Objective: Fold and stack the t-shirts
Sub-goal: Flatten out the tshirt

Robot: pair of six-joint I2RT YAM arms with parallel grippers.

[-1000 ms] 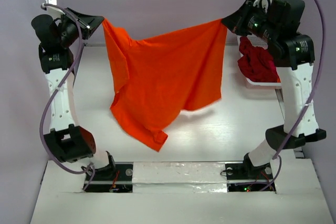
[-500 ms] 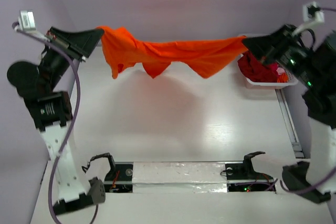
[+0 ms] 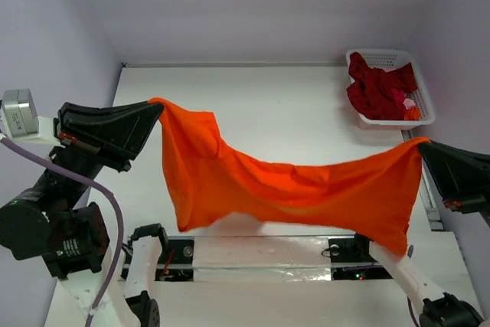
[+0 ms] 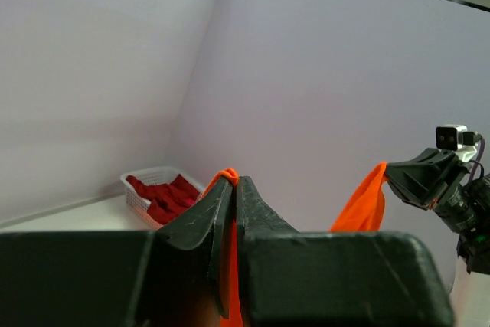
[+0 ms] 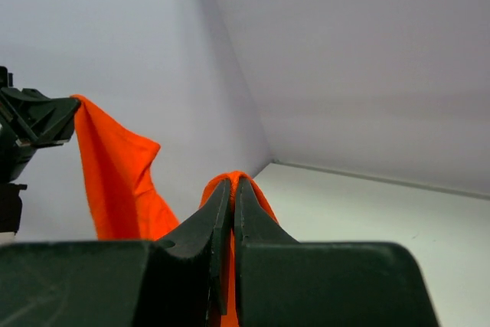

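1. At 9 o'clock, left fingers (image 3: pixel 144 116): clamped shut on one corner of the orange t-shirt (image 3: pixel 291 197).
2. At 6 o'clock, orange t-shirt: slung in mid-air between both arms, over the tabletop's (image 3: pixel 268 105) near edge. We judge this the spreading step. Next, lower it flat, without wrinkles.
3. At 3 o'clock, right fingers (image 3: pixel 438 160): pinched shut on the opposite corner.
4. At 1 o'clock, basket (image 3: pixel 387 54): crimson t-shirts (image 3: pixel 379 89) inside. Only the overhead view shows the sag; the wrist views confirm each pinch.

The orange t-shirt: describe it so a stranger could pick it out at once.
Above the white table, the orange t-shirt hangs stretched between the left pincer and the right pincer. Unlike the dark red shirts heaped in the corner basket, it is bright orange.
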